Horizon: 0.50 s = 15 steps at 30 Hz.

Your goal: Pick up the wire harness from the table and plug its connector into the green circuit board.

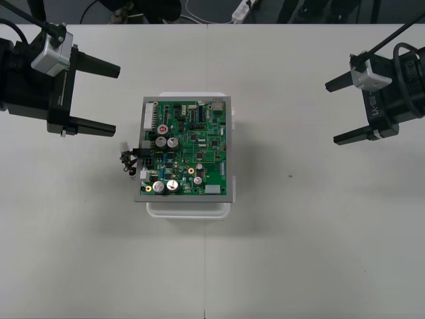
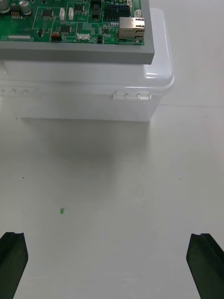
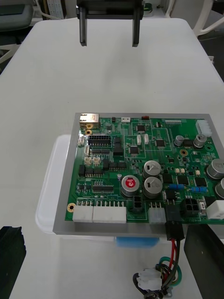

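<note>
Looking at the green circuit board (image 1: 192,153) first: it sits flat on its white base (image 1: 189,211) in the middle of the light table (image 1: 299,252). Silver capacitors (image 3: 151,186) stand near the board's left edge and a metal Ethernet jack (image 2: 132,28) sits at its far right corner.

The wire harness (image 1: 128,163) is against the board's left edge. From my left wrist camera, its black plug (image 3: 173,223) stands in the connector row on that edge, beside a black four-pin header, and looks seated as far as I can judge. Red, green and black wires run from it off the board and curl into a small bundle on the table just beside the base, with a small white piece among them.

My left gripper (image 1: 116,98) is left of the board, towards its far corner and apart from it, with the fingers spread wide and nothing between them. The harness bundle lies nearer to me than that gripper, close under the board's left edge. My right gripper (image 1: 331,113) is well off to the board's right, also wide open and holding nothing. Plain tabletop lies between it and the base, marked by one tiny green speck (image 2: 62,211).
</note>
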{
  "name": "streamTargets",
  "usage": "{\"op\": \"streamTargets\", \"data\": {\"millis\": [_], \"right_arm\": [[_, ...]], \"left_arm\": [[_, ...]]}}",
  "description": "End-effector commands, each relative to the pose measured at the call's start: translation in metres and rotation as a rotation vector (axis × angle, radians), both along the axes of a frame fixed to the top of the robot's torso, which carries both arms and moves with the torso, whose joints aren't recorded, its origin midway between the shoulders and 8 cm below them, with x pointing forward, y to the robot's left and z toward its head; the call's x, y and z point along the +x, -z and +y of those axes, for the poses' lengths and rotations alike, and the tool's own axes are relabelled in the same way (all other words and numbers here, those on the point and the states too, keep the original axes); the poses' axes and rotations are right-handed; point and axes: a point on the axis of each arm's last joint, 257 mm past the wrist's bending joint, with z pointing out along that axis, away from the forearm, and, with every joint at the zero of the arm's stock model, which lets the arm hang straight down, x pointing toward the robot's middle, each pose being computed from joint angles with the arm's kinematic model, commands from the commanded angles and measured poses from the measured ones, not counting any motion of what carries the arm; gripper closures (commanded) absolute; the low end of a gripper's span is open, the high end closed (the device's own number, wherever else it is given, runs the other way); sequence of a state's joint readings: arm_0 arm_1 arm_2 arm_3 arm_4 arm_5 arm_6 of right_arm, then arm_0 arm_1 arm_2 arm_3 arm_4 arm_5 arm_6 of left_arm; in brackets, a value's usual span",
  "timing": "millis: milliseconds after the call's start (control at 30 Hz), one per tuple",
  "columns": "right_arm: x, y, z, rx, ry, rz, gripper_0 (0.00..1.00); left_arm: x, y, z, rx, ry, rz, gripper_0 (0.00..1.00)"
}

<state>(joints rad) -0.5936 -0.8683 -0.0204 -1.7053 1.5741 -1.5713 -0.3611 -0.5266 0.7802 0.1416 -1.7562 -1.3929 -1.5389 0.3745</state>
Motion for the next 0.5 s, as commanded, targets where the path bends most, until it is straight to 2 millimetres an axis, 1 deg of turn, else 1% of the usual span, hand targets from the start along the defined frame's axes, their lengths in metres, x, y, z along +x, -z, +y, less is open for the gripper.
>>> {"op": "streamTargets", "data": {"millis": [33, 300, 500], "right_arm": [[-0.005, -0.021, -0.016, 0.006, 0.047, 0.001, 0.0], [-0.009, -0.024, -0.012, 0.03, 0.046, 0.023, 0.0], [-0.015, -0.025, -0.007, 0.044, 0.04, 0.042, 0.0]], "left_arm": [[-0.018, 0.02, 0.004, 0.064, 0.03, 0.02, 0.0], [-0.015, 0.036, 0.013, 0.112, 0.009, 0.003, 0.0], [-0.014, 0.041, 0.017, 0.128, 0.007, -0.012, 0.0]]}}
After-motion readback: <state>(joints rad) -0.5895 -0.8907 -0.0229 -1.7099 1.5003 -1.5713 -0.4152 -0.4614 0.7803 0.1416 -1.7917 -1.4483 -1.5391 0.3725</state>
